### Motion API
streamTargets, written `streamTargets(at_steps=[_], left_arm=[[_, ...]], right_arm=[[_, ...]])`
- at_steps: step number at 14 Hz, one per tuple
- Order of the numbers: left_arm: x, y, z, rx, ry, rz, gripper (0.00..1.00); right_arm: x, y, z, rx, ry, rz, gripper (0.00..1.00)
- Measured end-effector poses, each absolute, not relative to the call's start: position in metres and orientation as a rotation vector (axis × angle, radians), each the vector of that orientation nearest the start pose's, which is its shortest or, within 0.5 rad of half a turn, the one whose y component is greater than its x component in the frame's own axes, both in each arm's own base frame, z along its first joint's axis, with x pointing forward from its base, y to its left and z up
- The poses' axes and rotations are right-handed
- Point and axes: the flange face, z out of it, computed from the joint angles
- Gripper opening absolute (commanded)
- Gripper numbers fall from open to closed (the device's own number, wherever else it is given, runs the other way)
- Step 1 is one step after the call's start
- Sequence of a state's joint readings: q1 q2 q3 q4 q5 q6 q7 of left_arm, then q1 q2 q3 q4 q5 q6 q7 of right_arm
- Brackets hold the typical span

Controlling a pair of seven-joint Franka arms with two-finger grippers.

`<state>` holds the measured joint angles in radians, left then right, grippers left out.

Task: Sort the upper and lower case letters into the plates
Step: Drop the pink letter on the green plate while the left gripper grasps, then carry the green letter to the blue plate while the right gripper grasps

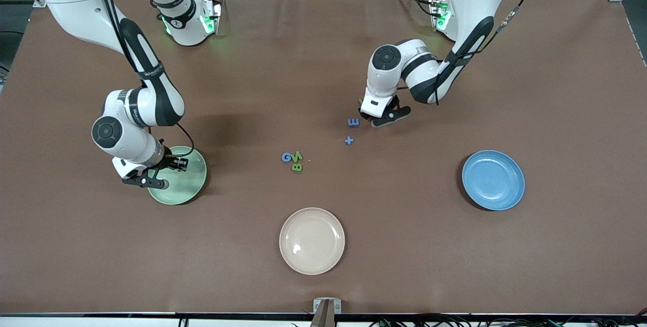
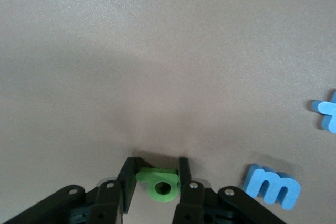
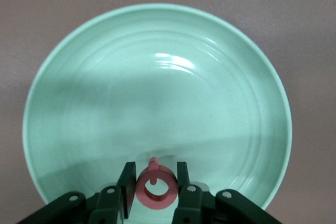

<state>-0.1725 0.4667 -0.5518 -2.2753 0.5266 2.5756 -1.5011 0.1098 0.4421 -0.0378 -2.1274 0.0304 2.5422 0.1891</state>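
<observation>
The red Q [image 3: 156, 188] is clamped in the right gripper [image 3: 156, 184] over the green plate [image 3: 63, 77], evidently to be dropped there as a capital. The green p [image 2: 160, 182] sits on the table between the left gripper's [image 2: 156, 182] fingers, which touch its sides. Beside that gripper lie a blue m [image 2: 273, 186] and x [image 2: 326, 112]. Three plates are counted: green, blue [image 1: 493, 180], beige [image 1: 312, 240]. Seven letters are visible.

Table [image 1: 505, 89]: three plates. One plate [image 1: 194, 185] toward the right arm's end, one plate [image 1: 493, 180] toward the left arm's end, a third plate [image 1: 312, 241] between them, nearest the front camera. Letters mid-table: G [image 1: 286, 157] touching two more letters [image 1: 297, 162]; an m [image 1: 354, 122] and a cross-shaped letter [image 1: 349, 140] lay farther back.
</observation>
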Motion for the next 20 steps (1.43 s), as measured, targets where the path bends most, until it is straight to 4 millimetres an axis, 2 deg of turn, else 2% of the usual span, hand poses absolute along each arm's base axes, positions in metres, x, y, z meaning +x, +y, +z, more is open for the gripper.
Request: streamTargets(at_steps=[1, 2, 3, 4, 7, 8, 10, 12, 14, 17, 18, 20], left_arm=[[0.376, -0.362, 0.174, -3.037, -0.561, -0.001, 0.12], [0.376, -0.362, 0.174, -3.036, -0.568, -0.001, 0.1], [0.376, -0.362, 0.174, -3.035, -0.57, -0.001, 0.08], [0.376, -0.362, 0.174, -3.036, -0.572, -0.002, 0.07], [0.378, -0.363, 0.178, -3.036, -0.575, -0.013, 0.03], [0.378, -0.364, 0.183, -3.03, -0.57, -0.022, 0.02], [0.381, -0.366, 0.198, -3.006, -0.559, -0.059, 0.01], [0.386, -0.364, 0.216, -2.974, -0.555, -0.106, 0.01], [0.395, -0.357, 0.233, -2.929, -0.505, -0.127, 0.01], [0.426, -0.337, 0.272, -2.915, -0.391, -0.03, 0.01], [0.441, -0.324, 0.291, -2.919, -0.344, 0.015, 0.01], [0.473, -0.284, 0.333, -2.933, -0.215, 0.097, 0.02]], right_arm=[[0.566, 0.042, 0.192, -3.136, 0.215, 0.032, 0.2], [0.564, 0.043, 0.189, -3.135, 0.211, 0.031, 0.55], [0.562, 0.044, 0.188, -3.134, 0.208, 0.033, 0.97], [0.562, 0.045, 0.188, -3.134, 0.207, 0.032, 1.0], [0.568, 0.047, 0.195, -3.131, 0.202, 0.016, 1.0], [0.573, 0.05, 0.202, -3.129, 0.205, 0.029, 1.0], [0.592, 0.068, 0.233, -3.094, 0.283, 0.073, 1.0], [0.611, 0.111, 0.272, -3.023, 0.403, 0.071, 1.0], [0.611, 0.169, 0.287, -2.984, 0.545, 0.07, 1.0], [0.591, 0.267, 0.265, -2.951, 0.77, 0.112, 1.0], [0.588, 0.291, 0.255, -2.938, 0.841, 0.121, 1.0], [0.584, 0.319, 0.237, -2.923, 0.942, 0.138, 1.0]])
